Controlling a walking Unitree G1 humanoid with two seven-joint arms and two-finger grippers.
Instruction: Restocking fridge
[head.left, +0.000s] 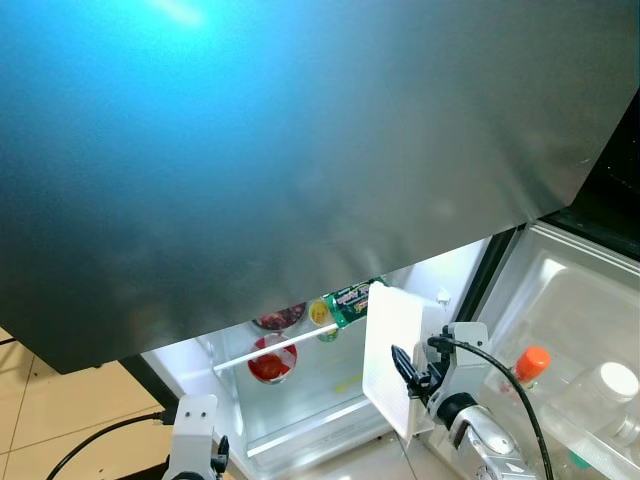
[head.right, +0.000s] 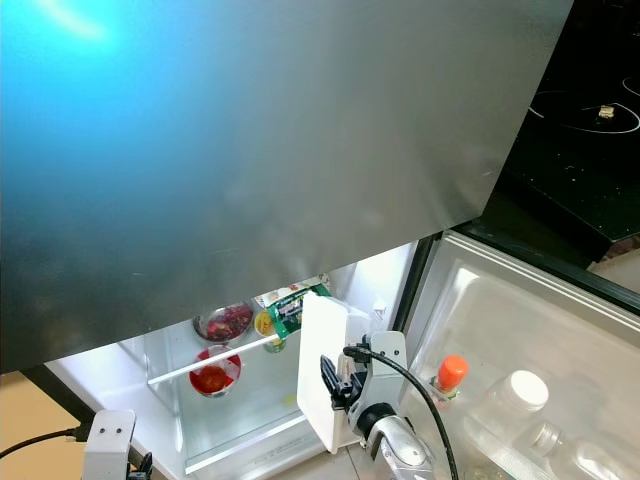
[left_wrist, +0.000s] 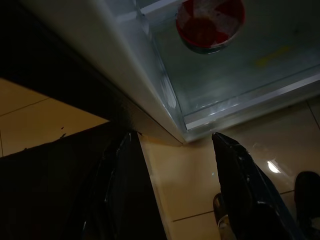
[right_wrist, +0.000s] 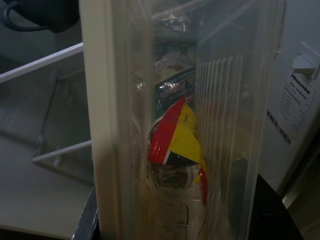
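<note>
The jaws of the right gripper (head.left: 402, 365) are clamped on a flat white translucent plastic container (head.left: 392, 350), held on edge just in front of the open fridge; the left gripper (head.left: 218, 455) sits low by the fridge's bottom corner.

Head views: the big grey steel fridge door (head.left: 300, 150) looms over the top of the frame, so clearance above is poor. Inside, a white wire shelf rail (head.left: 268, 350) crosses in front of a round clear bowl of red food (head.left: 270, 365), with a darker bowl (head.right: 224, 322) and a green printed packet (head.right: 292, 305) behind it. An orange-capped bottle (head.left: 530, 365) and a white-capped clear bottle (head.left: 605, 390) stand in the door bin on the right. I would judge the best move is to carry the container in beside the red bowl, kept level with the shelf, and not to brush the rail.

Left wrist view: the two black fingers (left_wrist: 240, 185) stand apart, holding nothing, over the tan floor tile (left_wrist: 190, 180) by the fridge's lower edge.

Right wrist view: through the container wall a red-and-yellow wrapped item (right_wrist: 177, 142) shows; likely loose inside, so tilting gently seems wise
</note>
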